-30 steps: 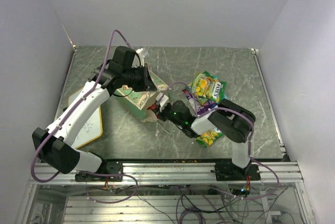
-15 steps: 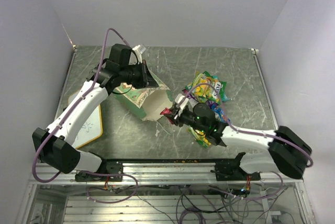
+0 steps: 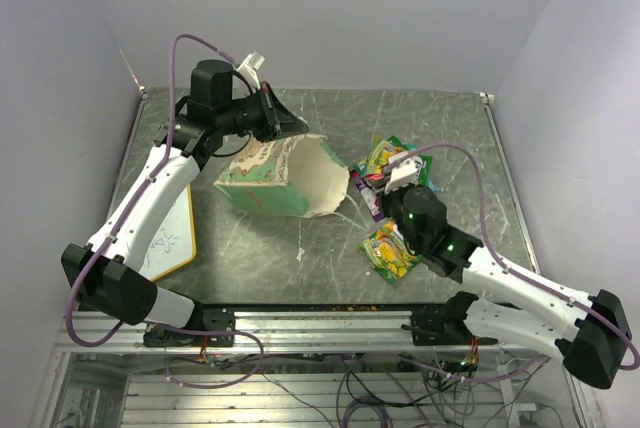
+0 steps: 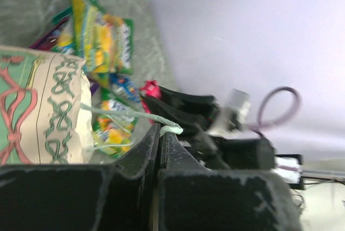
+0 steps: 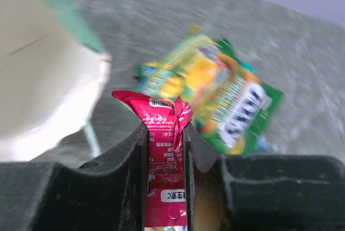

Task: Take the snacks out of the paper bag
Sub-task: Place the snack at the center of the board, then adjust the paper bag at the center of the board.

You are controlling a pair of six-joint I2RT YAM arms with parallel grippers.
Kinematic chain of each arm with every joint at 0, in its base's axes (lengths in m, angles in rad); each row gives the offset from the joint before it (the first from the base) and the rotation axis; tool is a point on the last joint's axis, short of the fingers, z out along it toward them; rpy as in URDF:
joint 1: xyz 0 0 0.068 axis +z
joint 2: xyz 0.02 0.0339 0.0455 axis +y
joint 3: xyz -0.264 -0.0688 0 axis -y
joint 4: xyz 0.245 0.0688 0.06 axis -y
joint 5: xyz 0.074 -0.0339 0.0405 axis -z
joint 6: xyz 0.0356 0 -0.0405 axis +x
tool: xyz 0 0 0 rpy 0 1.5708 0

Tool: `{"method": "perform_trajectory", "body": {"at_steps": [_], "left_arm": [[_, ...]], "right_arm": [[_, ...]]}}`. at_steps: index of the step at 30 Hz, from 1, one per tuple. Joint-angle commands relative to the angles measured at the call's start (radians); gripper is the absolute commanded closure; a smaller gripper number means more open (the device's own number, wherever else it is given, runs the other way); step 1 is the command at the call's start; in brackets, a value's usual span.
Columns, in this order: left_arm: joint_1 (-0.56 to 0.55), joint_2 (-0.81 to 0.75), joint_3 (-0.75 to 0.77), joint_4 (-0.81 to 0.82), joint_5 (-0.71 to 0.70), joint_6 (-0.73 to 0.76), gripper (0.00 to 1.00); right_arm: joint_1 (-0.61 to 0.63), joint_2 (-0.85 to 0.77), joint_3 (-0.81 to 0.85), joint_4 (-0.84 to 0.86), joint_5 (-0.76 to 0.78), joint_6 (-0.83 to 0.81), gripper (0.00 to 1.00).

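Observation:
The paper bag (image 3: 270,180) lies tipped on its side, its open mouth facing right toward the snacks. My left gripper (image 3: 280,120) is above its far edge. In the left wrist view the left gripper (image 4: 160,128) is shut on the bag's thin string handle (image 4: 126,114), beside the patterned bag (image 4: 43,112). My right gripper (image 5: 164,128) is shut on a red foil packet (image 5: 161,150), held just right of the bag mouth (image 5: 48,63). Several snacks (image 3: 398,166) lie on the table behind it, among them a green-yellow packet (image 5: 226,99). Another packet (image 3: 390,253) lies nearer the front.
A wood-framed whiteboard (image 3: 170,238) lies at the front left under the left arm. The right arm (image 3: 500,278) stretches from the front right corner across to the packets. Walls close in the table on three sides.
The right gripper has drawn back to the right from the bag mouth with the red packet. The left gripper has risen toward the back, the bag's mouth still facing right.

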Motion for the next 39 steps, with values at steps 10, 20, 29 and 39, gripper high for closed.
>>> {"method": "perform_trajectory", "body": {"at_steps": [10,20,29,39], "left_arm": [[0.059,-0.197,-0.149,0.012,0.006,-0.057,0.93],[0.120,-0.243,-0.233,-0.335,-0.207,0.150,0.93],[0.128,-0.242,-0.143,-0.341,-0.215,0.147,0.65],[0.130,-0.243,-0.023,-0.443,-0.289,0.199,0.16]], "right_arm": [[-0.217,0.036,-0.014,-0.201,0.011,0.257,1.00],[-0.223,0.033,-0.076,-0.274,-0.076,0.348,1.00],[-0.223,0.078,-0.088,-0.337,-0.171,0.581,1.00],[-0.224,0.093,-0.057,-0.366,-0.097,0.609,0.43]]}}
